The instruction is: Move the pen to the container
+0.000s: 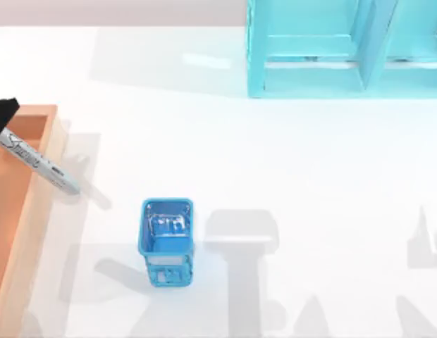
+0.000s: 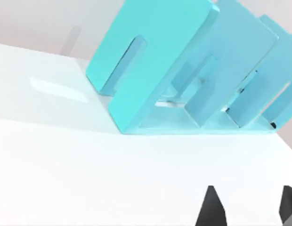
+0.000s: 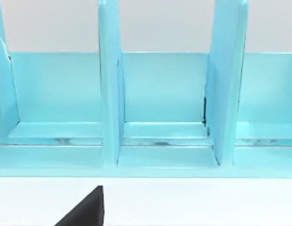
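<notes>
**Pen at the box rim, not yet settled inside**

At the far left of the top view sits the box (image 1: 21, 204), its light-wood rim running down the table's left side and its orange-brown floor cut off by the frame edge. The pen (image 1: 37, 160) lies slantwise across the box's right rim: a black fingertip of the left gripper holds it over the box's back corner at the frame's left edge, while the grey-white barrel reaches out past the rim over the white table (image 1: 310, 162). A soft shadow falls on the table just beside its tip, which suggests the pen is raised or tilted rather than lying flat; whether it rests on the rim or is in the air I cannot tell.

So the carry looks largely done: the pen has reached the box. What remains, by my reading, is for the pen to end up wholly inside, with its barrel end off the rim.

Nearer the middle stands the blue cup (image 1: 166, 241), upright and well apart from the box. At the back right is the teal shelf (image 1: 345, 49).

In the left wrist view the left gripper (image 2: 247, 209) shows as two dark fingertips, apart, with the grey pen held at the right-hand one, above bare table with the shelf beyond. In the right wrist view one dark finger (image 3: 87, 209) of the right gripper points toward the shelf's compartments; whether that gripper is spread or closed I cannot tell.
</notes>
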You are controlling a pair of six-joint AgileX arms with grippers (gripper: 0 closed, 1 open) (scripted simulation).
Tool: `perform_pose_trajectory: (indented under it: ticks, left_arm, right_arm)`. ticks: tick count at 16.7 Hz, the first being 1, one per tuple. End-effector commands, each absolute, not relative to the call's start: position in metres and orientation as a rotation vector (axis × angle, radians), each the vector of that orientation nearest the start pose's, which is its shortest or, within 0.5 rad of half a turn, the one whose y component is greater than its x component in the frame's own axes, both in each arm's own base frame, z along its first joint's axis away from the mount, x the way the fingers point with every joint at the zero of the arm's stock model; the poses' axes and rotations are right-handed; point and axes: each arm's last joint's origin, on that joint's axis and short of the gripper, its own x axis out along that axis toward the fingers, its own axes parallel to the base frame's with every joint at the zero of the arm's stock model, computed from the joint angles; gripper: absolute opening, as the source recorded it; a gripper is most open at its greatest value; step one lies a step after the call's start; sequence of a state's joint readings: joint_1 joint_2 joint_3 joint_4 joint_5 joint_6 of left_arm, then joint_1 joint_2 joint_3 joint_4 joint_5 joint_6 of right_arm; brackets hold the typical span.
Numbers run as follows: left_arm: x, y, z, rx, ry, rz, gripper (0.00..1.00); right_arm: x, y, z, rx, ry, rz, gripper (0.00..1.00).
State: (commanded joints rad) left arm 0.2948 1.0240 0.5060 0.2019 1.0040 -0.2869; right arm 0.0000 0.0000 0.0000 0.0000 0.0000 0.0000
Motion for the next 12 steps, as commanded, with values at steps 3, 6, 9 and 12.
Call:
perform_pose_trajectory:
  ticks: [3,6,9,12]
  left_arm:
    - [0.211,0.037,0.227,-0.478,0.362,-0.656,0.0]
    - [0.216,0.043,0.223,-0.464,0.407,-0.626,0.0]
    - [0.224,0.054,0.225,-0.391,0.447,-0.611,0.0]
    - [0.234,0.068,0.233,-0.28,0.483,-0.623,0.0]
  right_arm:
    - [0.106,-0.001,0.16,0.0,0.0,0.0,1.0]
    - [0.106,-0.001,0.16,0.0,0.0,0.0,1.0]
    - [0.106,-0.001,0.16,0.0,0.0,0.0,1.0]
    - [0.106,-0.001,0.16,0.0,0.0,0.0,1.0]
